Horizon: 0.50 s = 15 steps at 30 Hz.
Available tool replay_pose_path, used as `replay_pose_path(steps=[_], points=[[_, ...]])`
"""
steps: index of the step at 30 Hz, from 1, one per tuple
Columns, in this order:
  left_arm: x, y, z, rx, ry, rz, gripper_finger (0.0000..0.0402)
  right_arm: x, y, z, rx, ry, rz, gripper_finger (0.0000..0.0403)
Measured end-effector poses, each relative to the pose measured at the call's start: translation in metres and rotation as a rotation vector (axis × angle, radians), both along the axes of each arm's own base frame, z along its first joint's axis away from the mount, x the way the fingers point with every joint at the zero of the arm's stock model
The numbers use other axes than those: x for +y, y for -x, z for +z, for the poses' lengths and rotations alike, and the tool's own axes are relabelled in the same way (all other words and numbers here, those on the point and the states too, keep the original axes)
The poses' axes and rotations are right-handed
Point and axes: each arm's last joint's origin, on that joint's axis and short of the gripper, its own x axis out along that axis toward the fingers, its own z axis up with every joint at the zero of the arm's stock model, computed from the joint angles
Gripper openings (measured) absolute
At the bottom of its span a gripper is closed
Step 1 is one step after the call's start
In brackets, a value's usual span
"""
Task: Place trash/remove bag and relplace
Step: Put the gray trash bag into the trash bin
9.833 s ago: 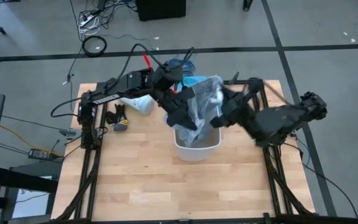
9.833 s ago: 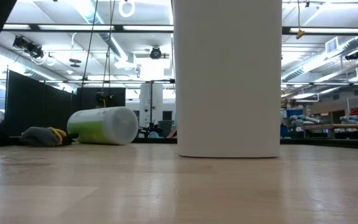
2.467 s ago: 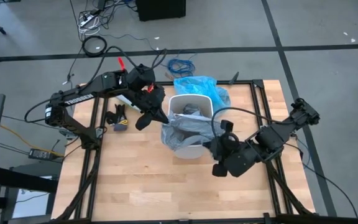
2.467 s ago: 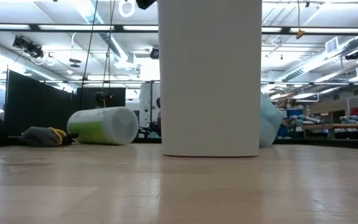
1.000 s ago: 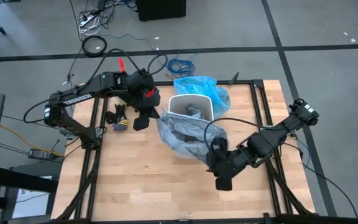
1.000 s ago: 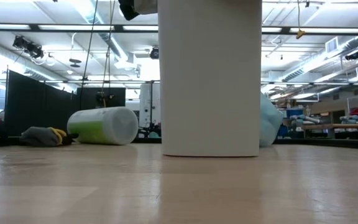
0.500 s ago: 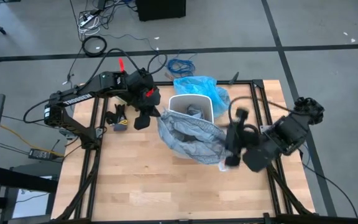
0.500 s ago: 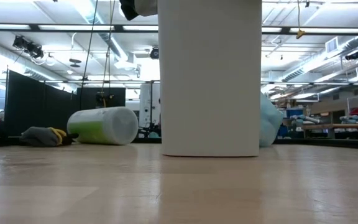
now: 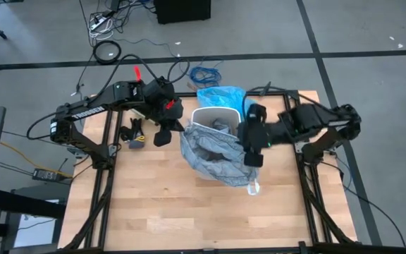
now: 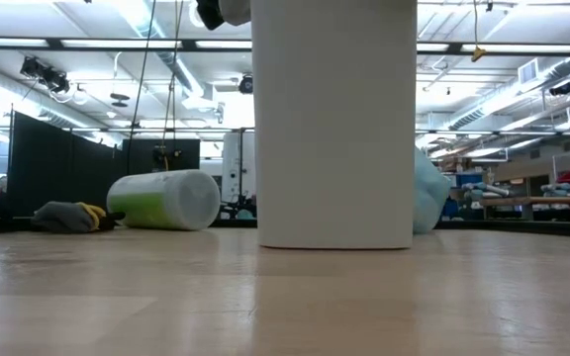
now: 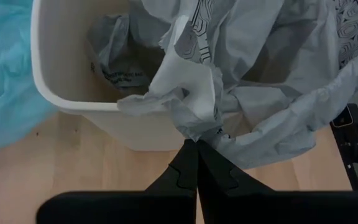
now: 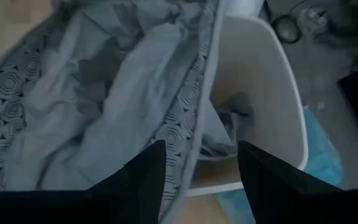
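The grey liner [image 9: 213,156] lies crumpled over the white bin [image 9: 216,121], part of it tucked inside and most spilling over the near rim high above the wooden table [image 9: 154,204]. The left gripper [image 11: 197,148], at the bin's left rim, has its fingers pinched together on the liner's edge. The right gripper [image 12: 197,163] hovers above the bin's right side with its fingers spread apart, the liner below them and not held. The light-blue bag [image 9: 224,97] sits behind the bin.
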Motion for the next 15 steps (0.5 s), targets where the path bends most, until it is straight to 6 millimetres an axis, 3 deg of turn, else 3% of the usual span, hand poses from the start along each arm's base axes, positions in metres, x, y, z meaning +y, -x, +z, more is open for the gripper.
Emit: replay_pose_path(steps=[9, 15], points=[[0.000, 0.000, 0.000, 0.001, -0.009, -0.002, 0.0005, -0.038, -0.014, -0.008, 0.064, -0.182, 0.053, 0.0193], [0.001, 0.000, 0.000, 0.002, -0.032, -0.008, 0.0005, -0.047, -0.022, -0.018, 0.073, -0.268, 0.104, 0.0171]])
